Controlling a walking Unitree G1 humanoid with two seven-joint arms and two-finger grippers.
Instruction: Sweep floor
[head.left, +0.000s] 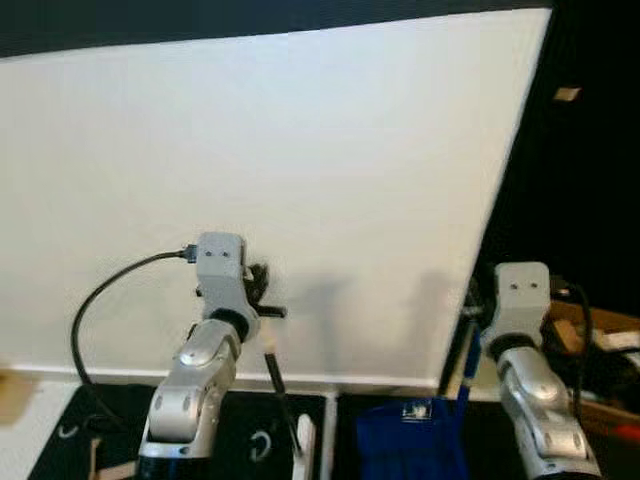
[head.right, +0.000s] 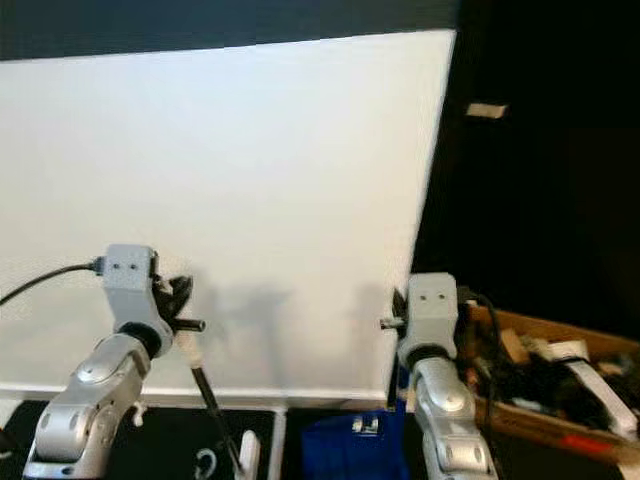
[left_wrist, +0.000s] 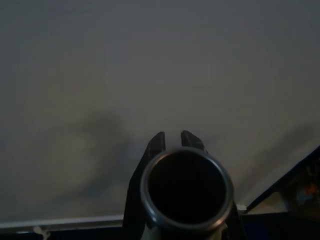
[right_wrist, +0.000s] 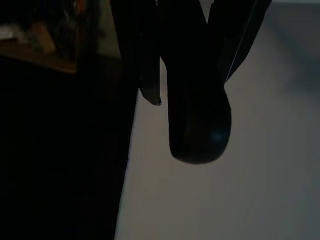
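Note:
My left gripper (head.left: 256, 290) is raised in front of a white wall and shut on a thin black broom handle (head.left: 283, 395) that slants down toward the floor. In the left wrist view the handle's round hollow end (left_wrist: 186, 187) sits between the two black fingers (left_wrist: 157, 142). My right gripper (head.left: 470, 318) is near the wall's corner, shut on the blue handle (head.left: 464, 380) of a blue dustpan (head.left: 410, 440) hanging below it. In the right wrist view the dark rounded handle end (right_wrist: 200, 130) sticks out between the fingers (right_wrist: 150, 75).
The white wall (head.left: 300, 150) stands close ahead, with a baseboard (head.left: 350, 382) along its foot. Dark mats with white marks (head.left: 255, 440) lie below. A cardboard box of clutter (head.right: 560, 370) sits at the right, beside a dark opening. A black cable (head.left: 88, 310) loops off my left wrist.

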